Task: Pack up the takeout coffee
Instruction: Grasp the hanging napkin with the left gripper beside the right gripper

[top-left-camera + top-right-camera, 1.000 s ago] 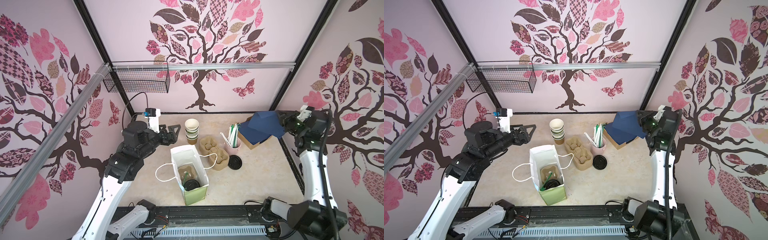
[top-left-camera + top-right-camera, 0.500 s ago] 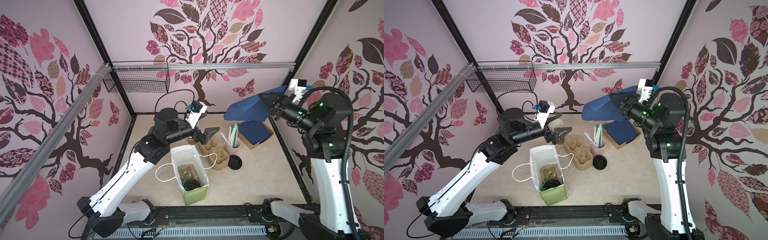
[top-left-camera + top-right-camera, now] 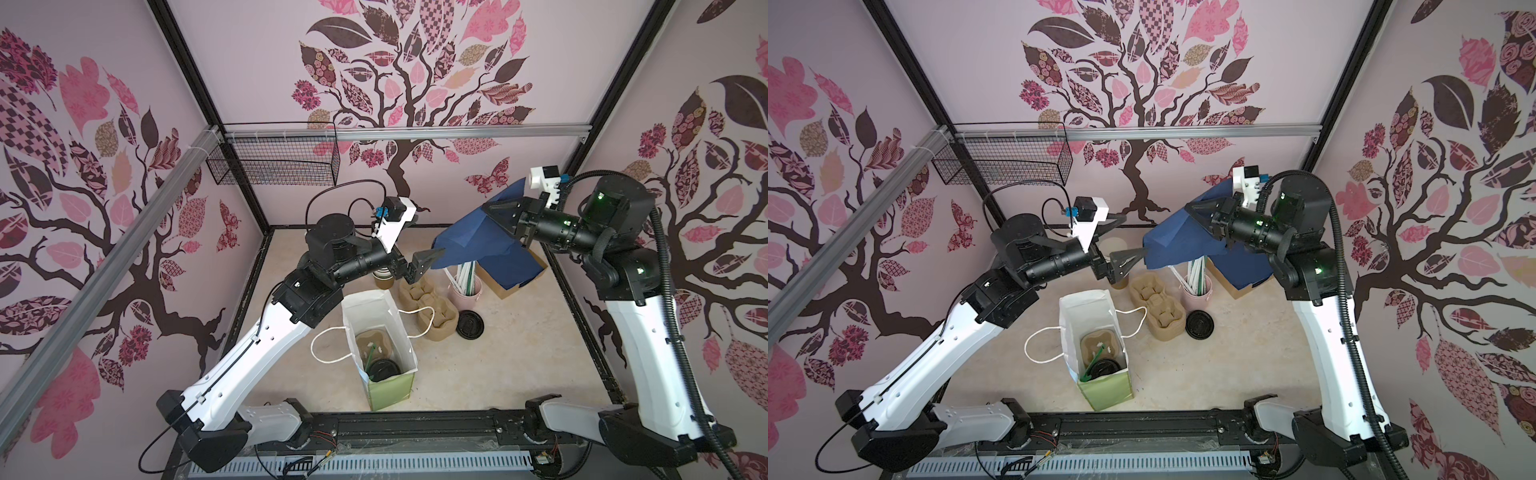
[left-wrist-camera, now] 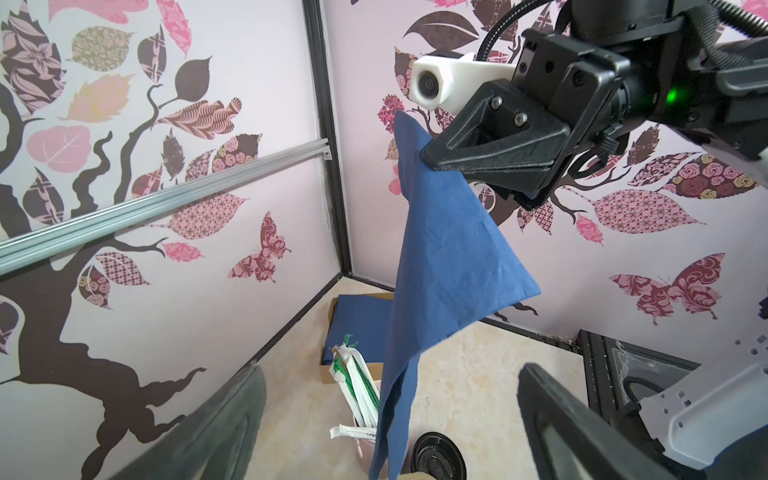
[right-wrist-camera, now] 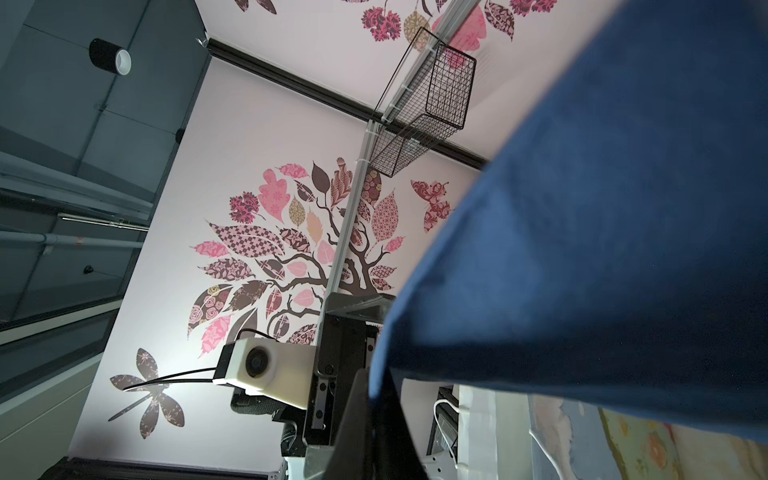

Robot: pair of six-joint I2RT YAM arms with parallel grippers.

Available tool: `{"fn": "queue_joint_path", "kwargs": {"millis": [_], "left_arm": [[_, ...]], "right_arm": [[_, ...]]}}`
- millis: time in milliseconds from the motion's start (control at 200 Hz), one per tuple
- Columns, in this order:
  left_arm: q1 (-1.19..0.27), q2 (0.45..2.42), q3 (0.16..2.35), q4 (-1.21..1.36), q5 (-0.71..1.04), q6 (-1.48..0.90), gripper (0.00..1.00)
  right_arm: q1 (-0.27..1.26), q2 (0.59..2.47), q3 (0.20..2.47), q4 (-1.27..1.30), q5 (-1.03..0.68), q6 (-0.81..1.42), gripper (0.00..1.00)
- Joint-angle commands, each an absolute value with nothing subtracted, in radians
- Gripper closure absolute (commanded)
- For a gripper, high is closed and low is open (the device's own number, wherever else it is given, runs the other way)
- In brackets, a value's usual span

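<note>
In both top views, your takeout coffee (image 3: 381, 370) sits capped inside the white paper bag (image 3: 374, 307). Your left gripper (image 3: 430, 258) reaches out level, and your right gripper (image 3: 494, 208), held higher, points back toward it, pinching the top of a blue napkin (image 3: 469, 245).

In the left wrist view, the napkin hangs between the left jaws, which are spread wide. The print on the straw wrappers (image 4: 357, 390) is too small to read.

The napkin fills about a third of the right wrist view.

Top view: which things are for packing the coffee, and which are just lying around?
For the job: takeout coffee, paper bag, blue napkin.
Lying about: cup stack, spare carriers, loose lid, straw pot, wire basket.
</note>
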State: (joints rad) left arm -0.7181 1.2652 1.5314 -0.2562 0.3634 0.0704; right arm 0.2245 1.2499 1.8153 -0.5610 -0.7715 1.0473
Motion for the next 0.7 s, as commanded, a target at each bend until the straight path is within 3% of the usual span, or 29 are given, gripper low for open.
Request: {"fn": "queue_joint_path", "kwargs": {"millis": [0,310,490,690], "left_arm": [[-0.718,1.266,1.516,-0.247,0.401,0.097,0.03],[-0.718,1.285,1.503,-0.252,0.551,0.107,0.03],[-0.718,1.311,1.52,-0.264,0.442,0.153,0.15],[-0.718,1.347,1.527,-0.232,0.479,0.148,0.23]], "right_arm": [[0.23,1.236,1.845,-0.572,-0.828,1.028,1.0],[0.23,1.217,1.815,-0.514,-0.865,1.069,1.0],[0.23,1.17,1.701,-0.354,-0.891,1.168,1.0],[0.231,1.152,1.662,-0.299,-0.899,1.198,1.0]]}}
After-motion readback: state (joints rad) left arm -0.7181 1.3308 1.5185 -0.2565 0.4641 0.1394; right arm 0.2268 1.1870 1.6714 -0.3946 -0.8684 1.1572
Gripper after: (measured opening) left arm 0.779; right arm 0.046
